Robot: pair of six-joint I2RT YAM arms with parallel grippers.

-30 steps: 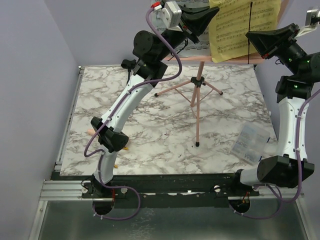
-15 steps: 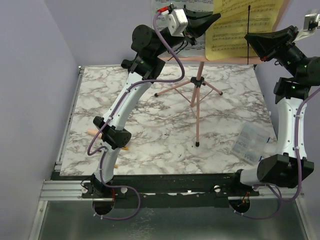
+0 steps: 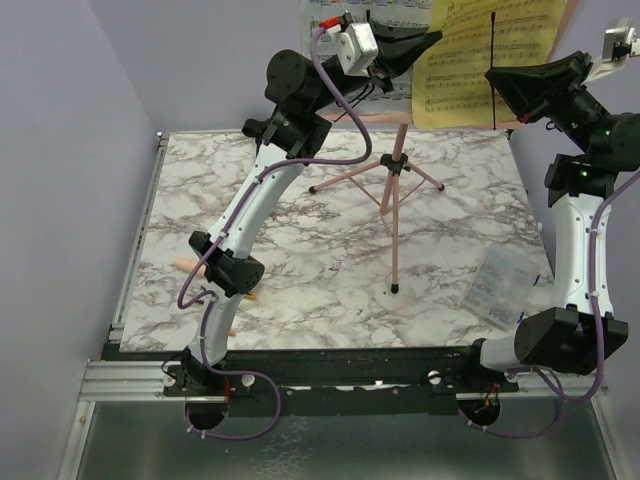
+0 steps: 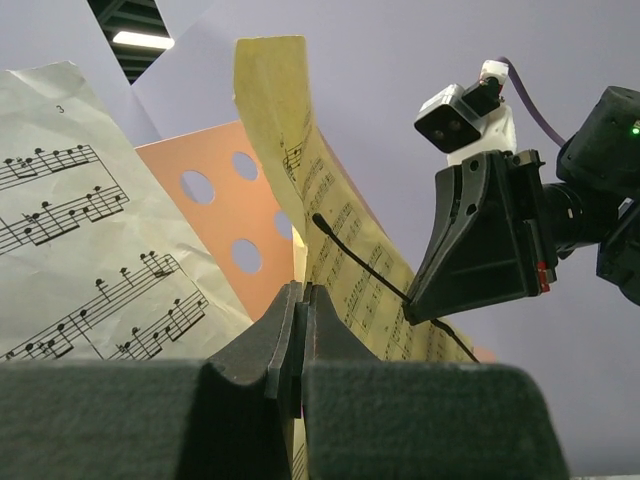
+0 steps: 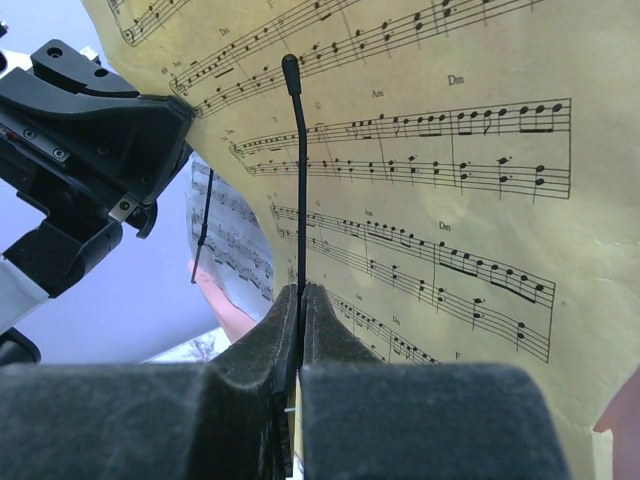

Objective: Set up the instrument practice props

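L tool (image 4: 303, 300) and R tool (image 5: 300, 295), both fully closed, pinch: L yellow paper sheet-music page (image 5: 450, 200) at its side edge, R thin black wire arm (image 5: 300, 180). Pink perforated stand desk (image 4: 215, 215) just beyond L tool.

— Where's the stand?
— I see the pink tripod pole (image 3: 394, 225) standing on the counter (image 3: 300, 280), with the pink perforated desk (image 4: 225, 215) on top.
— Pages?
— The yellow page (image 3: 480, 50) is under a thin black wire (image 5: 300, 170), and the white page (image 4: 80, 230) is beside it.

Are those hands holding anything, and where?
The left hand pinches the yellow sheet-music page at its side edge, the right hand the black page wire.
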